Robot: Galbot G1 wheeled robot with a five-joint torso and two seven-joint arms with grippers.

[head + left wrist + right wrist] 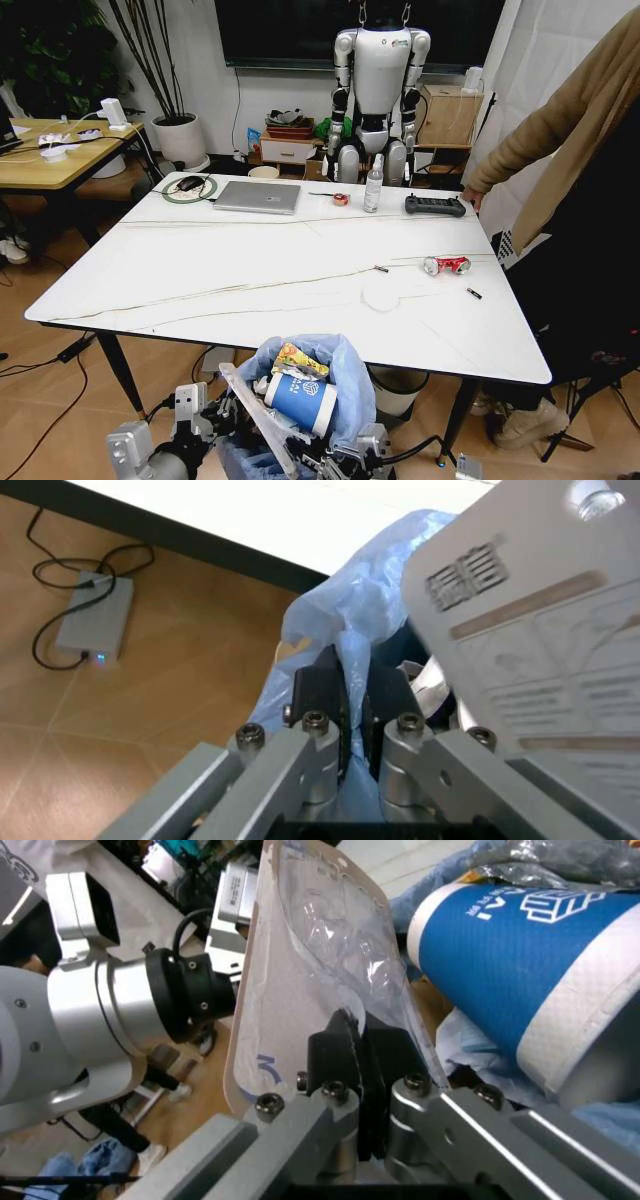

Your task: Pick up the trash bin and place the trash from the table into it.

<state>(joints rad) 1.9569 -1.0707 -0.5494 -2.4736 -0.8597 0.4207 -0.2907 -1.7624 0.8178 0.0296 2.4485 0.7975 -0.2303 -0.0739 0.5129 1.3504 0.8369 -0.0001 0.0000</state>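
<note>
The trash bin (pixel 305 400), lined with a puffy light-blue bag, hangs just in front of the table's (pixel 200 270) near edge. My left gripper (pixel 352 697) is shut on its bagged rim (pixel 340 615). A blue paper cup (pixel 300 398) and a yellow wrapper (pixel 298 358) lie inside. My right gripper (pixel 365 1065) is shut on a clear flat packet (pixel 320 960), which leans over the bin beside the cup (pixel 510 952). The packet (pixel 255 415) shows as a slanted strip at the bin's left. A crushed red-silver can (pixel 446 264) and a white round lid (pixel 381 296) lie on the table's right half.
At the table's far edge are a laptop (pixel 257 196), a spray bottle (pixel 373 184), a tape roll (pixel 341 199) and a black controller (pixel 435 206). A person (pixel 570 160) stands at the right side. Another bin (pixel 400 388) sits under the table. A power brick (pixel 95 619) lies on the floor.
</note>
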